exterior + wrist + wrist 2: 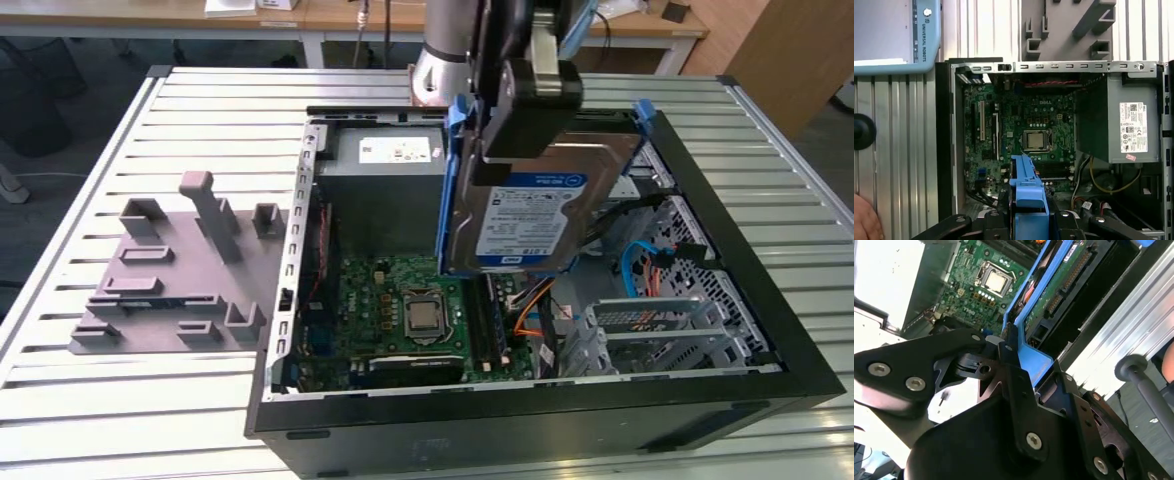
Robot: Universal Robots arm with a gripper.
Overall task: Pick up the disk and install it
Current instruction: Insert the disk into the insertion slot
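My gripper [529, 135] is shut on the disk [534, 215] and holds it on edge, label facing the exterior camera, above the open computer case [534, 405]. The disk is silver-grey with a blue-and-white label and blue side rails. Its lower edge hangs over the motherboard [400, 310], near the middle of the case. In the second wrist view the gripper [1009, 347] clamps the blue rail end, and the disk [1064, 285] shows edge-on. In the first wrist view the disk's blue rail [1026, 192] stands edge-on between the fingers [1069, 220].
A grey power-supply box [387, 175] fills the case's far corner. A silver drive cage [661, 330] sits at the exterior view's near right. A grey fixture plate [174, 275] lies on the slatted table, left of the case. A hand [864, 220] shows beside the case.
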